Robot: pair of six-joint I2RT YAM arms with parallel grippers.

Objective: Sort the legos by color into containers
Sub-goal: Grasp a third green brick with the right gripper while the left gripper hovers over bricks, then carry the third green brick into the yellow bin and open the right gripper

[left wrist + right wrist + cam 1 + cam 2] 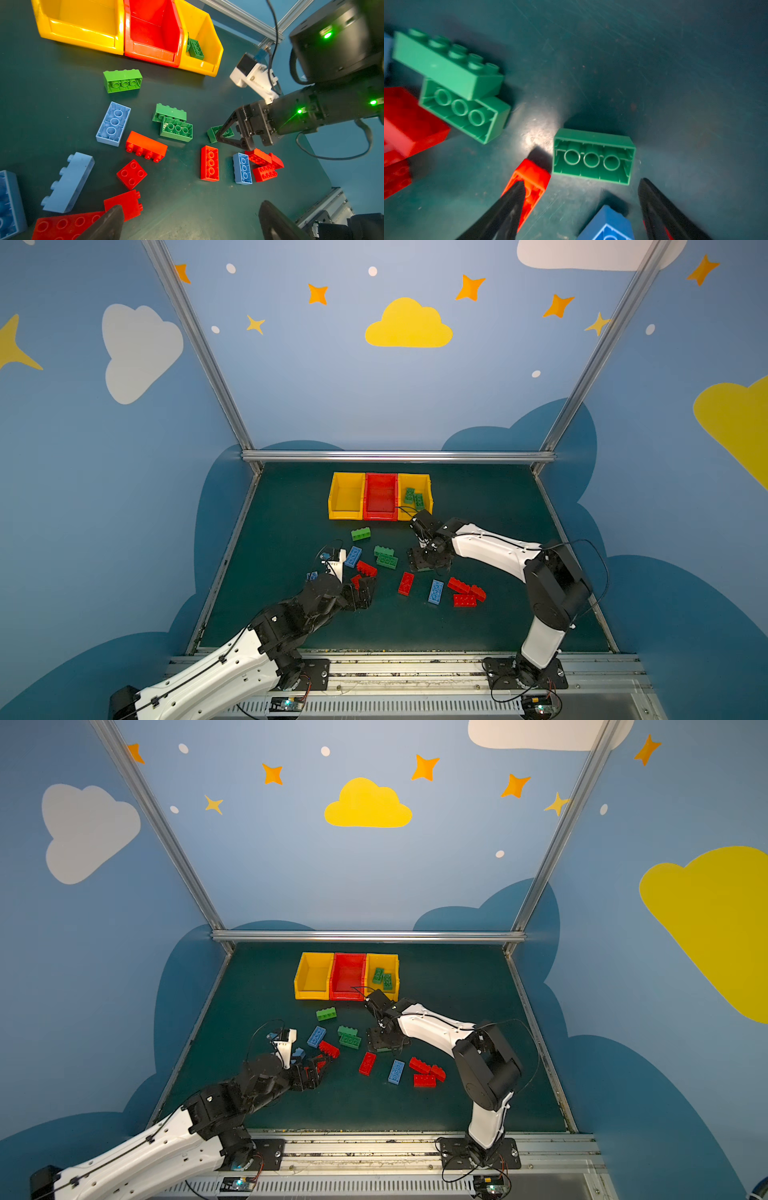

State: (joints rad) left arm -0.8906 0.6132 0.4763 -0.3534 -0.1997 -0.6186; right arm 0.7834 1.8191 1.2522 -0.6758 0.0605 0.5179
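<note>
Jaws of the right gripper stand wide apart, holding nothing; an upturned green lego lies in the middle of the desk, just beyond the tips. The left gripper, also wide and empty, hovers nearer the left edge beside red legos.

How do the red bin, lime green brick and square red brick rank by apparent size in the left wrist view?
Largest: red bin; then lime green brick; smallest: square red brick, though it lies nearer the camera.
</note>
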